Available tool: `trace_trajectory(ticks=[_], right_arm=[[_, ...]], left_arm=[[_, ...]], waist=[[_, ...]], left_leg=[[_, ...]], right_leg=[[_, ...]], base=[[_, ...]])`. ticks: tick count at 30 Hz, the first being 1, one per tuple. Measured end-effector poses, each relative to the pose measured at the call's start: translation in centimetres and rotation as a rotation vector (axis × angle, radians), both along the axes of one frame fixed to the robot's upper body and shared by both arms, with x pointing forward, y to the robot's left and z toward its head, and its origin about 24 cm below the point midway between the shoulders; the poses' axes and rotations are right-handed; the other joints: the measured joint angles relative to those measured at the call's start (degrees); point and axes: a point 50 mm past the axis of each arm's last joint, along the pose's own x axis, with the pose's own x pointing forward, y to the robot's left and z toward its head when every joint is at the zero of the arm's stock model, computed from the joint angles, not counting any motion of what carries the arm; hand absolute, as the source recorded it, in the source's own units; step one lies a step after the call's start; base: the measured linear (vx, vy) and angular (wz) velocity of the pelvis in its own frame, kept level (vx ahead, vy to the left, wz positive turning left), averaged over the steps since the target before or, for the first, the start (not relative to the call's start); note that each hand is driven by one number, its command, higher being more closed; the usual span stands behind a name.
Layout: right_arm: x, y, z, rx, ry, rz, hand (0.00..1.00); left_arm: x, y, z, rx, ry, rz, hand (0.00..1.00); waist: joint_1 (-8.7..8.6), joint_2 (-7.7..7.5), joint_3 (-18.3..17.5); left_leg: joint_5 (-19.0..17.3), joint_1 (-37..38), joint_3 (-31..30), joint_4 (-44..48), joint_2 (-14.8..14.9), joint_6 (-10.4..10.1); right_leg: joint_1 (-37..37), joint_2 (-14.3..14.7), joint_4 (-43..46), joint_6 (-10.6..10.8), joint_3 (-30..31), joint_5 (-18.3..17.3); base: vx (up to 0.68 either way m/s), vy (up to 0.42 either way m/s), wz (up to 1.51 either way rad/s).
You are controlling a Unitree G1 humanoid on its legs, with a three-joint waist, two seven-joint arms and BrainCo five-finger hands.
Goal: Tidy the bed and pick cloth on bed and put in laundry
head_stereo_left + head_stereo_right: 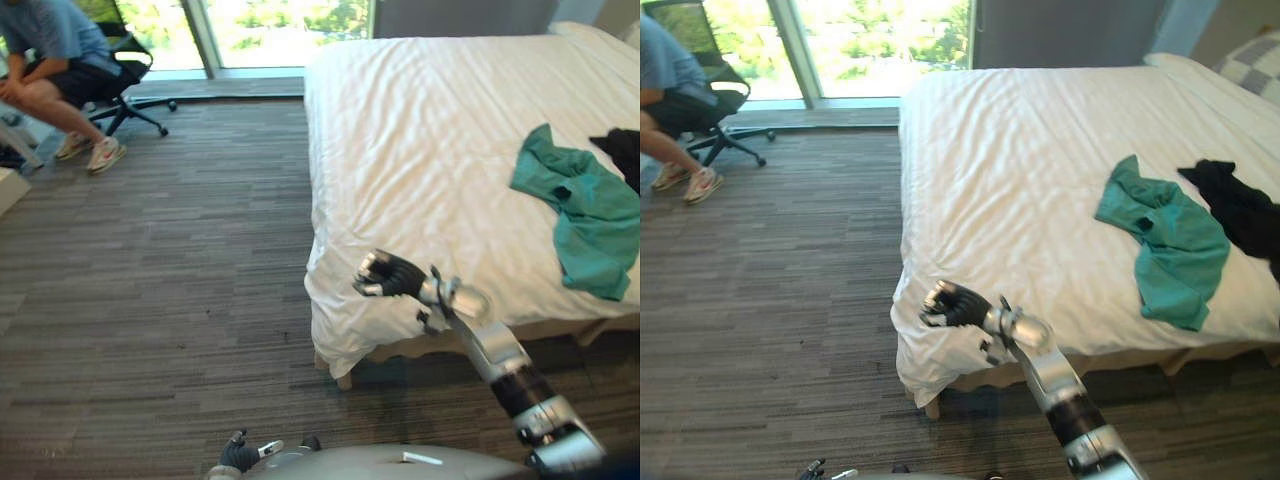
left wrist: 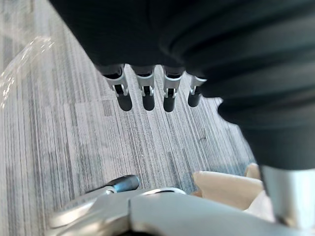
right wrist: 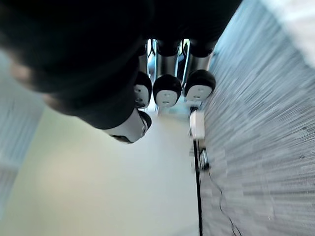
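Note:
A green cloth (image 1: 585,215) lies crumpled on the right part of the white bed (image 1: 420,120), and a black cloth (image 1: 1240,205) lies just beyond it at the right edge. My right hand (image 1: 388,275) hovers over the bed's near left corner, well to the left of the green cloth. Its fingers (image 3: 167,91) are curled in with nothing in them. My left hand (image 1: 245,455) hangs low over the carpet, its fingers (image 2: 147,96) straight and holding nothing.
A person (image 1: 60,60) sits on a black office chair (image 1: 125,60) at the far left by the window (image 1: 270,25). Grey striped carpet (image 1: 180,280) runs along the bed's left side. A pillow (image 1: 1250,60) lies at the bed's far right. The sheet hangs over a wooden bed leg (image 1: 345,380).

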Motion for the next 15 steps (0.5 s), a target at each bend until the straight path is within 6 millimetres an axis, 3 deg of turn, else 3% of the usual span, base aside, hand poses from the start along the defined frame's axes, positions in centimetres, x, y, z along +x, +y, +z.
trace_trajectory(ticks=[2,5,7,8,10,11,15], right_arm=[[-0.2,2.2,-0.2,-0.013,0.047,0.037,1.00],[-1.9,6.2,-2.2,-0.062,0.179,0.078,1.00],[-2.1,7.3,-2.3,-0.093,0.181,0.096,1.00],[-1.3,8.7,-1.3,-0.122,0.137,0.090,1.00],[-0.2,9.0,-0.2,-0.141,0.086,0.057,1.00],[1.2,9.5,1.4,-0.157,0.012,0.010,1.00],[3.7,9.2,4.4,-0.153,-0.093,-0.088,1.00]], left_arm=[[0.0,0.3,0.0,0.006,-0.003,0.010,0.00],[0.3,0.5,0.1,0.010,-0.006,0.024,0.00],[1.1,0.7,0.2,0.010,-0.021,0.032,0.00],[3.2,1.0,0.6,0.013,-0.058,0.031,0.00],[5.2,1.1,1.0,0.011,-0.099,0.029,0.00],[8.1,1.2,1.9,0.008,-0.170,0.027,0.00],[12.2,1.1,3.7,-0.005,-0.305,0.030,0.00]], waist=[[0.69,-0.76,0.7],[2.70,-1.06,1.6],[3.50,-1.40,2.3],[3.83,-2.00,5.2],[3.98,-2.65,8.4],[5.40,-2.86,12.0],[6.38,-2.44,18.0]], left_leg=[[0.1,0.0,-1.2,0.0,0.0,0.1],[0.4,-1.3,-2.7,-0.6,-0.1,0.0],[0.5,-3.2,-3.1,-0.6,0.1,0.1],[1.8,-6.4,-3.9,-0.4,0.3,-0.2],[2.8,-8.6,-4.4,0.2,0.4,-0.3],[3.9,-12.1,-4.7,0.7,0.6,-0.4],[5.1,-15.7,-5.7,1.5,0.6,0.3]], right_leg=[[0.2,-0.1,0.6,-0.2,-1.1,-0.8],[-0.7,-0.5,1.3,-0.2,-2.6,-1.7],[-2.9,-0.6,1.9,-0.3,-2.8,-1.9],[-5.9,-0.4,2.2,-0.9,-3.6,-1.3],[-7.3,-0.3,2.4,-1.1,-4.2,-0.1],[-10.4,0.0,2.1,-1.8,-4.2,1.2],[-12.7,0.1,1.6,-2.2,-5.6,2.5]], base=[[-0.09,-0.038,0.25],[-0.12,-0.012,0.25],[-0.09,-0.008,0.20],[-0.08,-0.006,0.22],[-0.11,-0.003,0.21],[-0.11,0.003,0.14],[-0.03,0.002,0.16]])
